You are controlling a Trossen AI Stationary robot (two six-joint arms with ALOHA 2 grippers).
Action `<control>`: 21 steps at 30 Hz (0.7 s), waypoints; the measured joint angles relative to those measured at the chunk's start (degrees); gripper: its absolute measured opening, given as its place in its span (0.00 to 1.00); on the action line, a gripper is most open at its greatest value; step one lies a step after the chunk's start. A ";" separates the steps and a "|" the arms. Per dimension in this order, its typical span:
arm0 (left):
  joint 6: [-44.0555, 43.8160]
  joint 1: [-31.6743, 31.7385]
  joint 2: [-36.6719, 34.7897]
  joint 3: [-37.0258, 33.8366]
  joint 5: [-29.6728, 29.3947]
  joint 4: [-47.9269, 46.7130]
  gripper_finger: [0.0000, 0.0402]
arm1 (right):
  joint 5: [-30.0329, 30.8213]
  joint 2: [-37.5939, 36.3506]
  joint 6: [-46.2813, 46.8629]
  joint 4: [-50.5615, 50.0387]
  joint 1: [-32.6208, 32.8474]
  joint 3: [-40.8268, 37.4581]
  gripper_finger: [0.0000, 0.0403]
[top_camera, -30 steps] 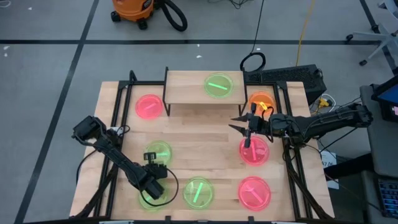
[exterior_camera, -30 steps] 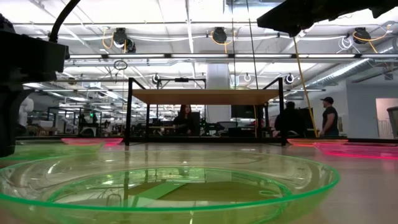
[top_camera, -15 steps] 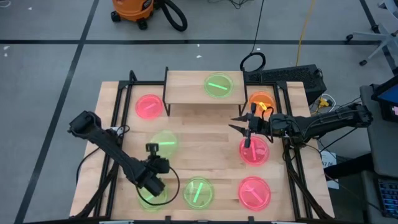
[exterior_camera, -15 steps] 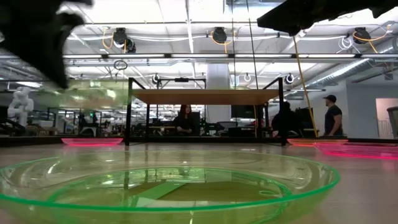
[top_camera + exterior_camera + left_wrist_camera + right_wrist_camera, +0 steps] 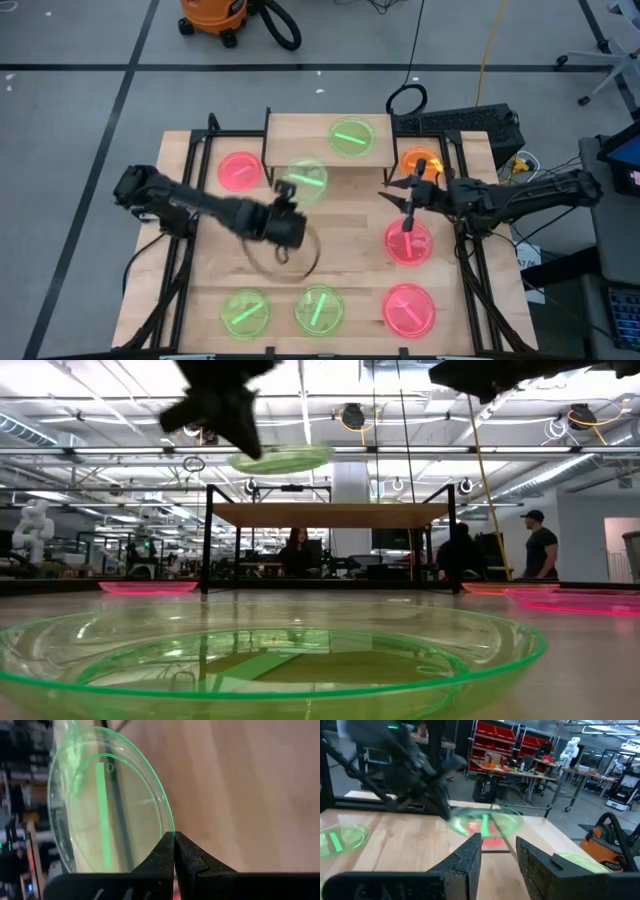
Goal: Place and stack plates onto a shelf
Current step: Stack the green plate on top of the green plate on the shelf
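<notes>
Left arm stretched from the table's left edge toward the middle, elbow low, wrist reaching to the shelf [image 5: 320,141]. Left gripper [image 5: 287,205] pinched tight on the rim of a neon green plate [image 5: 304,181], fingers [image 5: 167,851] closed edge to edge over the thin lip in the left wrist view. Plate carried in the air, just at the shelf's front left edge from above; in the low view raised above the board's level and slightly tilted [image 5: 280,458], with the dark gripper [image 5: 222,405] up beside it. Bright green streak across the held plate [image 5: 107,812]. Second green plate [image 5: 351,137] already lying on the right half of the shelf. Right arm extended in from the table's right side, roughly level, right gripper [image 5: 407,198] hanging above a pink plate [image 5: 409,243], fingers [image 5: 465,857] parted with a narrow gap and nothing between them. Orange plate [image 5: 420,161] just behind that gripper, beside the shelf's right end. On the tabletop [image 5: 340,230]: another pink plate [image 5: 240,171] left of the shelf, two green plates [image 5: 245,312] [image 5: 319,309] and a further pink one [image 5: 410,309] along the near edge. Nearest green plate [image 5: 270,660] filling the low view's foreground.
</notes>
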 joint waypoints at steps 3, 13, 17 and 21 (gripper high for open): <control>10.70 5.87 -0.01 0.00 2.99 8.35 0.00 | 0.00 -2.74 0.42 -2.47 0.00 0.00 0.26; 31.42 21.49 -0.01 0.00 21.93 28.17 0.00 | -0.02 -4.68 -2.66 -5.29 -0.02 0.00 0.26; 34.99 26.30 -0.01 0.00 27.00 33.03 0.00 | 0.04 -4.69 -3.96 -4.98 -0.02 0.00 0.26; 38.90 29.85 0.75 0.00 34.99 37.13 0.00 | 0.11 -4.68 -5.45 -3.93 -0.02 0.00 0.26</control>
